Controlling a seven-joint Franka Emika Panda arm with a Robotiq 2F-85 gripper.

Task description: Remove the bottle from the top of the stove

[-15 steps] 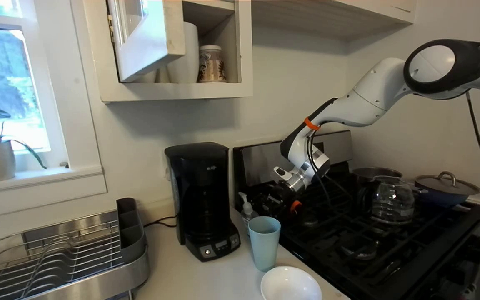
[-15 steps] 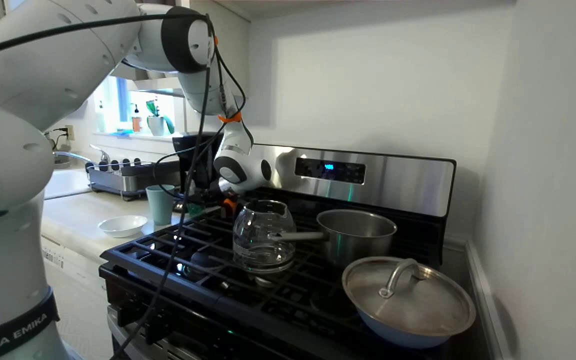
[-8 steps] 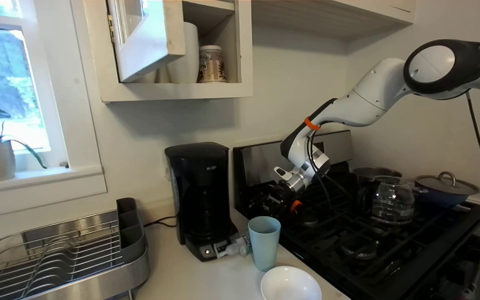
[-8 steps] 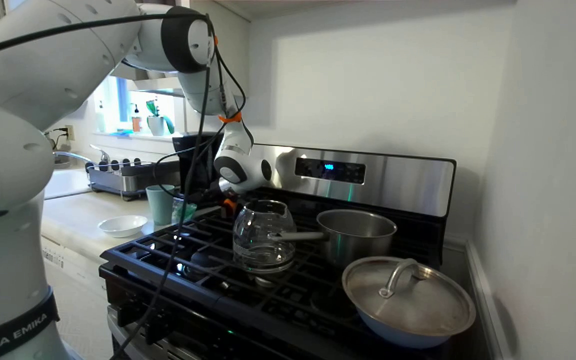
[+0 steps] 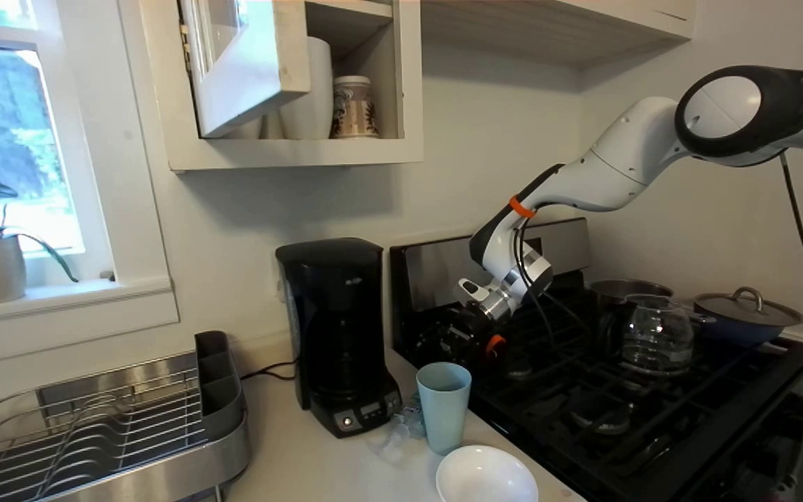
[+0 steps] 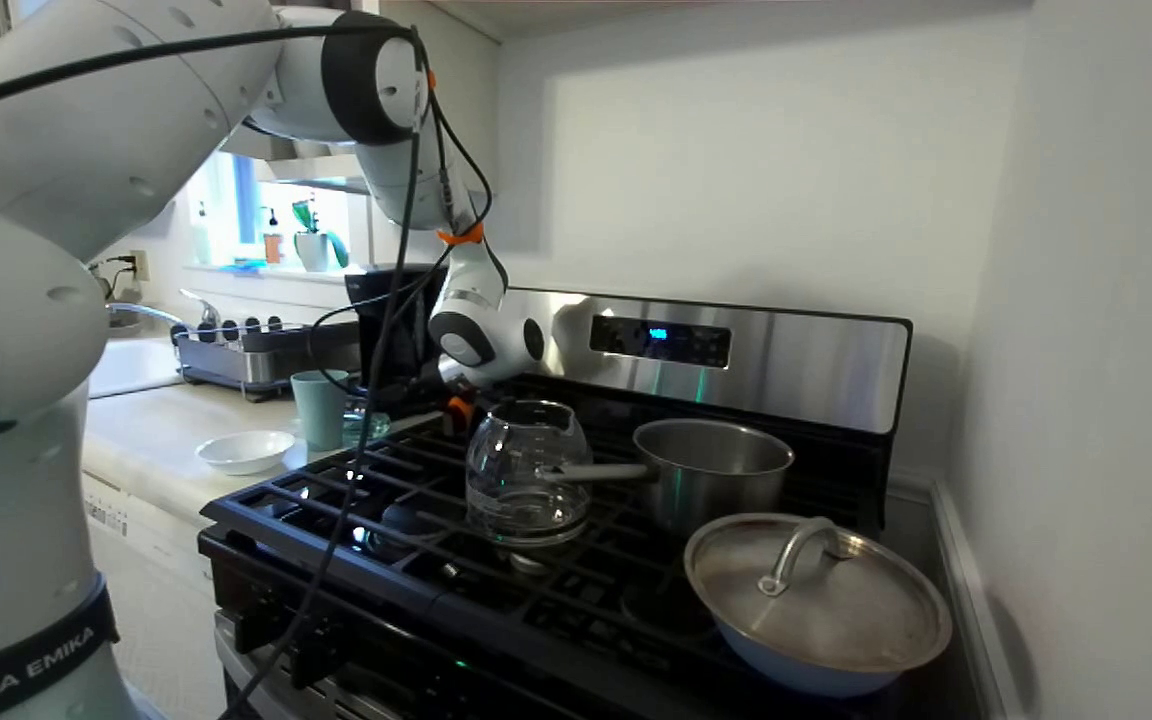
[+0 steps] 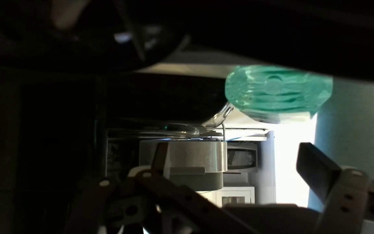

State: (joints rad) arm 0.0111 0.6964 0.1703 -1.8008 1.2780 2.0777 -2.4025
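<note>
Fingers (image 7: 317,170) spread, nothing gripped — translucent bottle (image 7: 276,92) tipped over on bench (image 5: 325,474), beside blue cup (image 5: 445,411) (off stove (image 6: 436,592), so goal prob. met). Withdrawal best done slowly, w/o cup being nudged.

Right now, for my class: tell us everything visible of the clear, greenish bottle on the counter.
The clear, greenish bottle looks like plastic. The wrist view shows apparently its faceted, banded base, with a round central mark. It lies on its side on the pale counter, beside the light blue cup and near the black coffee maker; contact with either is unclear. Its far end is blurred. The open black claw isn't gripping it.
</note>
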